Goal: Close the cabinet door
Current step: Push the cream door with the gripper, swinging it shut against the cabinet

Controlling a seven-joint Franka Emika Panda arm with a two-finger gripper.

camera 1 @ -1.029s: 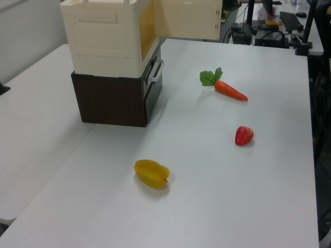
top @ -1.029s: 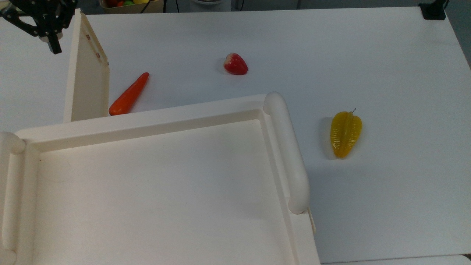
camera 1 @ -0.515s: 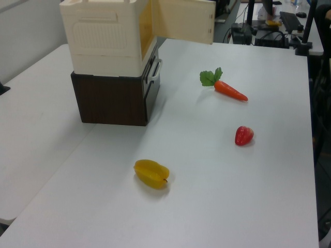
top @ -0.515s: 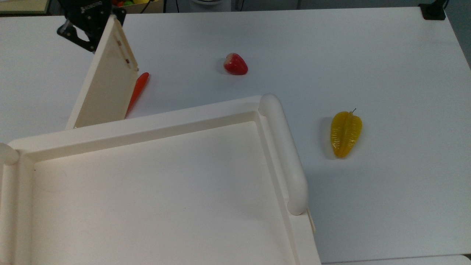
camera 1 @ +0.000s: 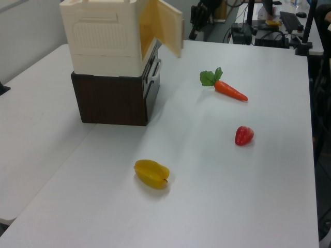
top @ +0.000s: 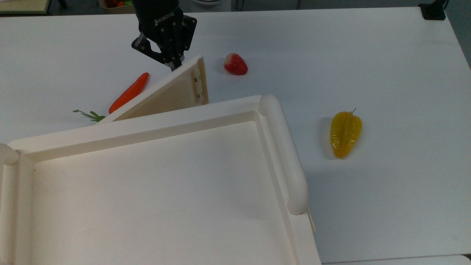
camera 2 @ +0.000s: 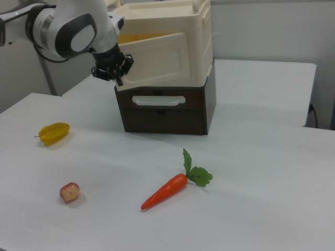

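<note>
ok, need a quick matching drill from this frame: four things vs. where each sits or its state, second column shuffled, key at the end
Things:
1. cabinet door
2. carrot
3. starfruit
4. tool

Place or state:
A. alone on the table, toward the top view's right
B. partly swung in, not yet shut
C. at the door's free edge
D. lying flat with green leaves at one end

Pairs: 1-B, 2-D, 3-A, 4-C

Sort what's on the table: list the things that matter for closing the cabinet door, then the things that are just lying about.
Part of the job:
- cabinet door, partly open
- cabinet, cream box on a dark drawer base
- gripper, at the door's free edge

Just lying about:
- carrot
- strawberry
- yellow starfruit
</note>
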